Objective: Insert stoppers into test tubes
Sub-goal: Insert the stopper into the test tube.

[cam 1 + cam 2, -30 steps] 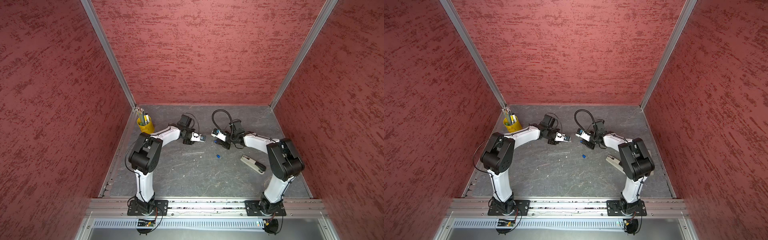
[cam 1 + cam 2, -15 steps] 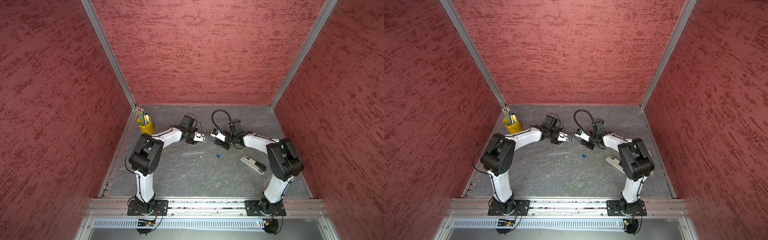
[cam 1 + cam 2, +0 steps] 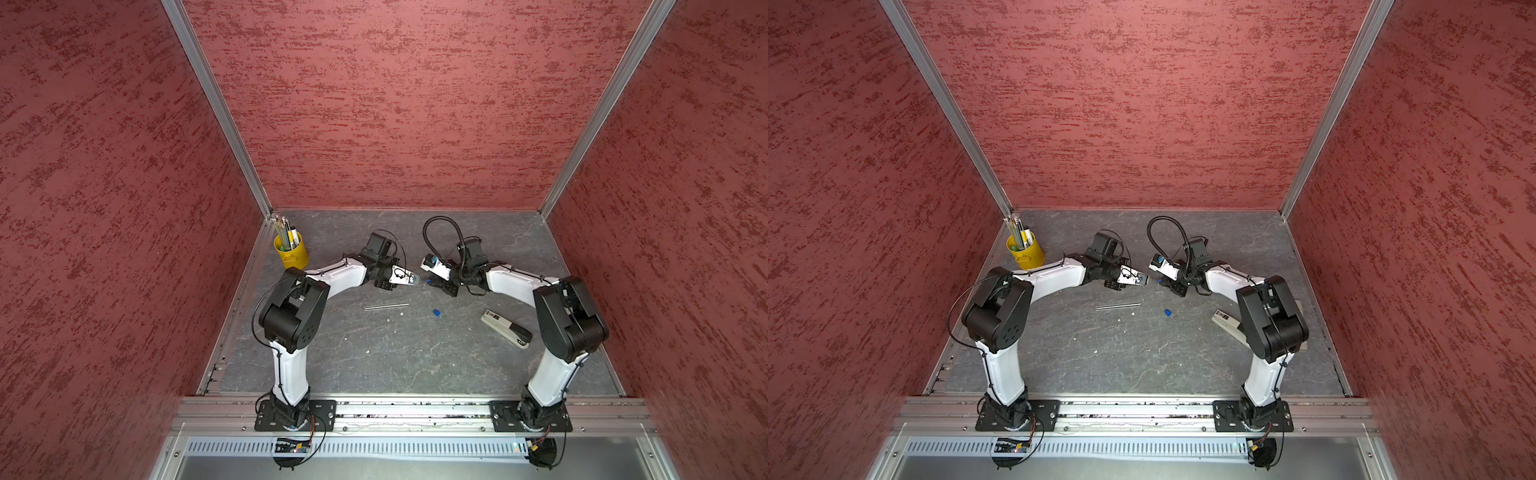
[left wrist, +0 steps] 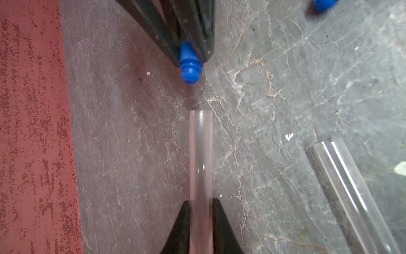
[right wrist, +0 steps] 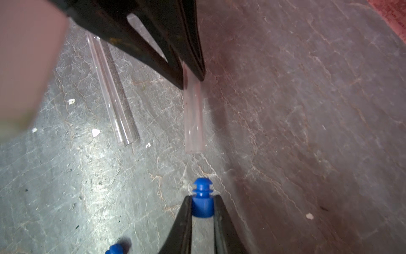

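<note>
My left gripper (image 4: 201, 201) is shut on a clear test tube (image 4: 200, 154), whose open end points at my right gripper (image 5: 202, 197). That gripper is shut on a bright blue stopper (image 5: 201, 189), ribbed tip toward the tube mouth (image 5: 193, 149). A short gap separates tip and mouth, roughly in line. In both top views the two grippers (image 3: 417, 281) (image 3: 1158, 281) meet nose to nose over the grey floor. A second test tube (image 3: 386, 306) lies flat just in front of them. A second stopper (image 3: 436, 312) lies loose to its right.
A yellow cup (image 3: 292, 253) of pens stands in the back left corner. A stapler (image 3: 506, 329) lies by the right arm's elbow. Small white specks (image 5: 95, 132) dot the floor. Red walls close in on three sides.
The left gripper has moved right with its tube, closing the gap to the stopper. The right gripper has hardly shifted.
</note>
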Robot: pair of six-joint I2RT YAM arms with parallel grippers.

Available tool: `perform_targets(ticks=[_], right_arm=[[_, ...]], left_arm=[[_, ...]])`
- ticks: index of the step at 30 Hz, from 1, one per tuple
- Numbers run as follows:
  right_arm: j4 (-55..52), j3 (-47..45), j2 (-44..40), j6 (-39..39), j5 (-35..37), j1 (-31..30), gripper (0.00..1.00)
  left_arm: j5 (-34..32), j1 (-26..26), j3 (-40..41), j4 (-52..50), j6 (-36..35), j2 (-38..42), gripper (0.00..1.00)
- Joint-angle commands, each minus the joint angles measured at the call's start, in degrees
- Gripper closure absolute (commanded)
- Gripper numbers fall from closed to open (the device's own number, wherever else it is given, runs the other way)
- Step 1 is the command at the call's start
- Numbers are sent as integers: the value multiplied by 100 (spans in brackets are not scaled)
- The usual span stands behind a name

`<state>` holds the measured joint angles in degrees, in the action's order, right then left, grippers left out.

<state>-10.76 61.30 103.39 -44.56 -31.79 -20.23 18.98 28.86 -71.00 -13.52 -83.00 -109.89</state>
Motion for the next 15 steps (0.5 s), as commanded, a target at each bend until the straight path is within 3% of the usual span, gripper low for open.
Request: perform_targets(ticks=[1,15], right_arm=[[-92,179,94,23,-208,-43,81],[-101,172,112,41,-197,-40,81]], left_arm=[[9,45,71,178,-32,110,82],[10,94,35,334,-18,87,81]])
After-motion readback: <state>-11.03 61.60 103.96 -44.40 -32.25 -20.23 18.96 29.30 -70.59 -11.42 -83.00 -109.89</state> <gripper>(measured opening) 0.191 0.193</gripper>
